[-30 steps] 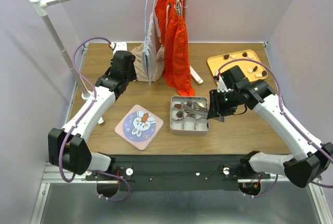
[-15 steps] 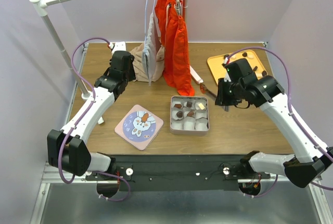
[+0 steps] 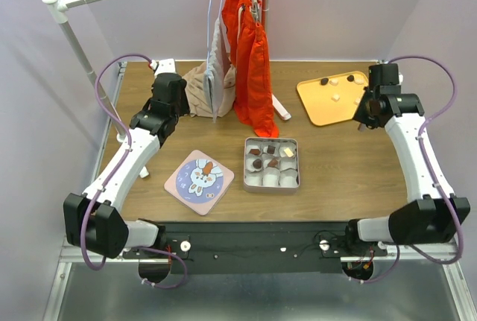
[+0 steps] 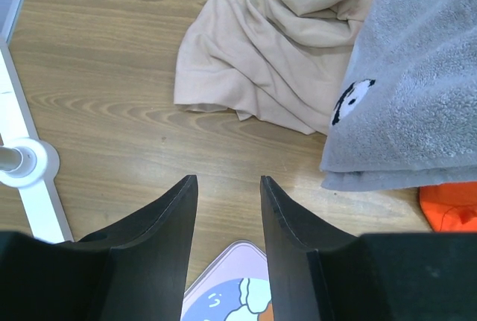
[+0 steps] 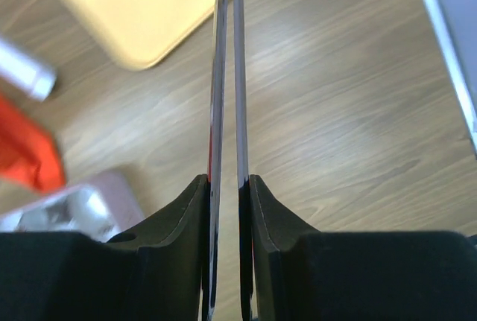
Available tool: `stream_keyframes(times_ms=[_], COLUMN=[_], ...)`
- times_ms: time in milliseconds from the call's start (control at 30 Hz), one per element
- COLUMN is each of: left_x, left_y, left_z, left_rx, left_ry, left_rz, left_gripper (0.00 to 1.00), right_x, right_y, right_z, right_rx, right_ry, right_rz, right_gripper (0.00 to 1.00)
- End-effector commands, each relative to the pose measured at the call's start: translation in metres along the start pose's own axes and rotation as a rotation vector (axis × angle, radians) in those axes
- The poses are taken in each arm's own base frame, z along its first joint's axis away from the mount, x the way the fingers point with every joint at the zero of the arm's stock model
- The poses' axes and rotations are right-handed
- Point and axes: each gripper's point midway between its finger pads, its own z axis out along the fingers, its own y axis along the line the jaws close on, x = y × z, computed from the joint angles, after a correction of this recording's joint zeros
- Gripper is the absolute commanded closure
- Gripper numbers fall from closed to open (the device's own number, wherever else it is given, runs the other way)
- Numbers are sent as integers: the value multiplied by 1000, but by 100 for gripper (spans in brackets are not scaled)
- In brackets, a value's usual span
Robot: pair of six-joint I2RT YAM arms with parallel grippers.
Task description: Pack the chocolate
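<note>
Hovering at upper right of the overhead view, right gripper beside flat orange plastic tray bearing small dark and cream chocolate pieces, more in rectangular silver tin at centre, left wrist view, left gripper partly open, empty, right wrist view, right gripper clamped on thin metal tongs, tray upper left.

tongs tips cut off at top; tin blurred; tray cropped
</note>
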Motion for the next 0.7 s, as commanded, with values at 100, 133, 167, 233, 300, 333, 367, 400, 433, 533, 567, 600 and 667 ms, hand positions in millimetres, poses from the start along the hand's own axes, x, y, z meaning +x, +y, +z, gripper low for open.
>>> stream_keyframes(times_ms=[100,133,167,233,300,333,367,400,433,533,567,600,667], left_x=[2,3,4,5,6,6,5,6,7,8,8,8,8], left_y=[3,2,3,3,3,2,2,2,2,3,4,4,4], left_z=[3,4,5,6,8,9,10,11,12,13,13,12,13], left_rx=[8,7,5,0,0,1,1,-1,-4,-9,-10,-12,-12], left_ry=[-1,2,4,8,9,9,9,13,15,18,17,16,16], left_rz=[15,16,20,23,25,23,25,26,27,28,28,27,25], left_gripper=[51,51,51,51,51,51,51,51,51,51,51,51,51], right_x=[-30,-31,-33,-38,-43,-45,-44,-46,-47,-53,-55,-59,-61], right_y=[-37,-38,-38,-36,-35,-36,-35,-35,-36,-38,-39,-40,-41], right_z=[62,71,75,82,90,93,101,103,106,112,112,113,117], right_rx=[68,71,68,65,64,70,73,75,76,91,95,98,98], right_ry=[-38,-22,-22,-25,-26,-24,-9,-14,-10,-19,-24,-34,-35], right_rz=[125,127,127,133,135,137,134,133,134,133,133,130,130], right_gripper=[61,60,59,55,51,51,51,51,51,52,52,52,52])
